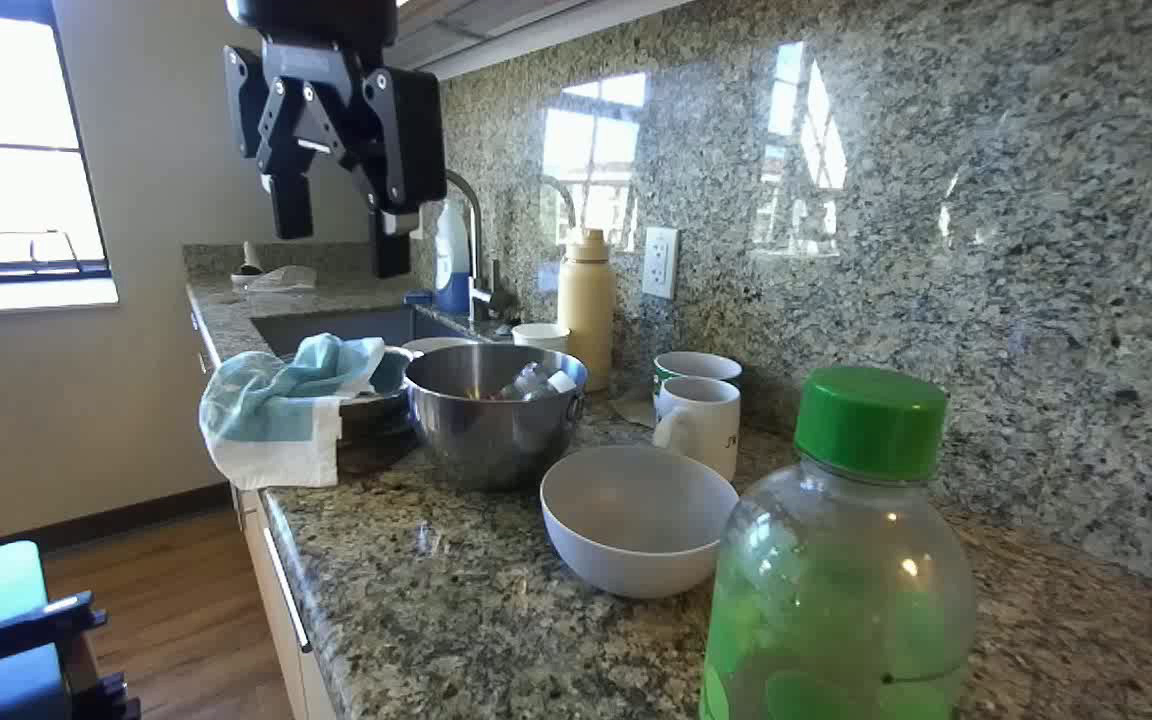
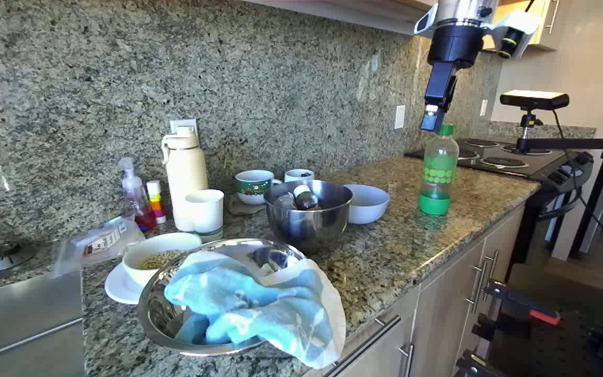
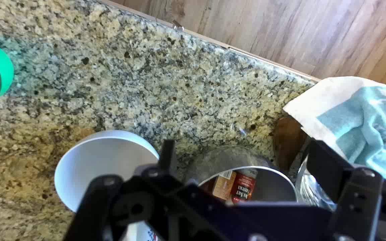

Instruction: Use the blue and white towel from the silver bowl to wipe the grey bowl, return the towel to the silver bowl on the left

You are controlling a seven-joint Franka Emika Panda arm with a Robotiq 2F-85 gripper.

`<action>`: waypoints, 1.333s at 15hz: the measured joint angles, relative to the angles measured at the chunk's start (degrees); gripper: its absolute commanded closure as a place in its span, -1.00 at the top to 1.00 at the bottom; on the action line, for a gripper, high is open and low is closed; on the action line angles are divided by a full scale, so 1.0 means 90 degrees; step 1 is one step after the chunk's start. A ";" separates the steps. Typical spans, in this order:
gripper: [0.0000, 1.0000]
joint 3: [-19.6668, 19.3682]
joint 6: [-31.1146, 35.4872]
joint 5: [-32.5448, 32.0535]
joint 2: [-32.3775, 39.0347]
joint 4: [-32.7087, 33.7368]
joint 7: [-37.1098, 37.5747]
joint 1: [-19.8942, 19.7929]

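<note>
Gripper (image 1: 341, 240): it hangs in the air, well above the worktop (image 1: 436, 620), and points downward; its jaws stand wide apart, as the wrist view and an exterior view both show.
Towel (image 2: 259, 309): this blue and white cloth lies crumpled in the silver bowl (image 2: 159, 311); in an exterior view, a part of it goes over the rim on the near right side, so that the white border hangs outside.
Silver bowl: it is wide and stands on the worktop, at the near left in an exterior view.
Grey bowl (image 2: 369, 207): it stands upright, to the right of the deep metal bowl (image 2: 306, 230), and is partly hidden by it in an exterior view; the wrist view shows the two just beside each other.
Deep metal bowl: it stands between the silver bowl and the grey bowl and holds small containers (image 3: 243, 187); on one, the words "sea salt" can be read.
Green-capped bottle (image 2: 439, 173): upright, to the right of the grey bowl, well apart from the silver bowl.
White mug (image 1: 708, 430): on the far side of the worktop, near the stone wall (image 2: 280, 89), with the green patterned mug (image 2: 252, 186) close to it.
Cream flask (image 2: 186, 183): upright at the far side, behind the white cup (image 2: 204, 209).
White bowl (image 2: 134, 268): on a plate (image 2: 118, 285), behind the silver bowl at its left, with small pale pieces (image 2: 157, 260) inside.
</note>
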 measured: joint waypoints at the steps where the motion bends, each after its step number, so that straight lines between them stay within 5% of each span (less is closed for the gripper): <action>1: 1.00 0.0000 0.0000 0.0000 0.0000 0.0000 0.0000 0.0000; 12: 1.00 0.0048 0.0009 0.0071 0.0086 0.0032 0.0000 0.0012; 20: 1.00 0.0848 0.0892 0.0522 0.1484 0.0687 0.0144 0.0601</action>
